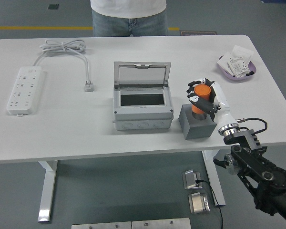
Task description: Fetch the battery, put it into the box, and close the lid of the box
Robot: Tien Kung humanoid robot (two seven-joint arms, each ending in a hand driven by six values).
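Item, nearest: my right arm, black, entering from the lower right corner and reaching up over the tabletop's near edge. Item: my right hand, white, fingers curled around the orange battery, gripping it upright just above the grey block; whether its base touches the block I cannot tell. Item, just left of the block: the grey box, lid standing open and tilted back, dark interior showing, nothing lying between battery and opening. Item, far left: a white power strip, its cable coiled toward the far edge, plug lying well apart from the box. Item, far right: a purple dish holding white packets. Item, beyond the far edge: a person standing, hands out of view.
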